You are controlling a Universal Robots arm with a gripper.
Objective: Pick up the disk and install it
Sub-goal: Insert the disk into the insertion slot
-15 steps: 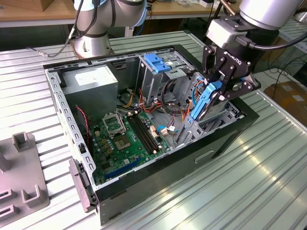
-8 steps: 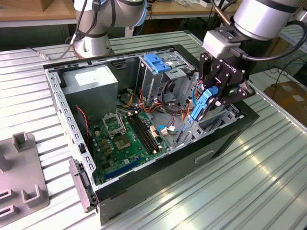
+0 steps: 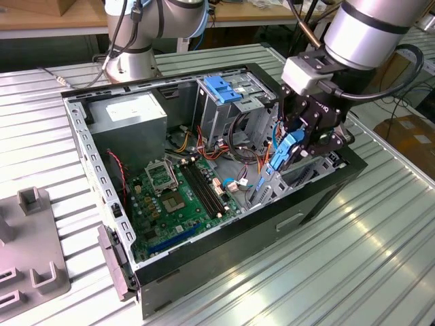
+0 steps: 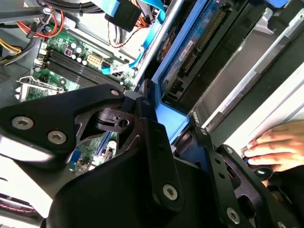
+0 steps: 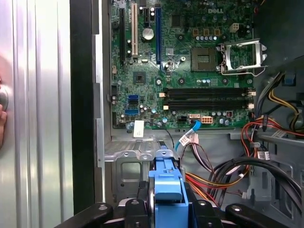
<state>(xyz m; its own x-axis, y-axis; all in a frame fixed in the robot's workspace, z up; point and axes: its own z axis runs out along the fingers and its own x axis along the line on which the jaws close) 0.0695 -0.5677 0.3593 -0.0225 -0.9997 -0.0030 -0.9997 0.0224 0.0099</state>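
My end effector [image 3: 300, 139] is pinching the disk [image 3: 282, 157] by its blue carrier, fingers pressed against either side of it, over the open case [image 3: 102, 170] at the exterior view's right. The disk hangs on edge directly beyond the fingers. Its long axis runs steeply downward, tilted toward the motherboard [image 3: 178, 190], and its lower end is below the case rim beside the grey drive cage [image 3: 234, 109]. I judge it entering the bay but not seated, since its upper part stands above the rim. The first wrist view looks along that axis: the disk [image 5: 167, 183] shows as a blue end between the fingers, lined up with a metal bay frame [image 5: 128, 164] just past it, with cables [image 5: 237, 175] close alongside. The second wrist view gives what that one lacks: the circuit-board face of the disk [image 4: 190, 45], and a person's hand [image 4: 275, 145] outside the case wall, near the end effector [image 4: 183, 135].
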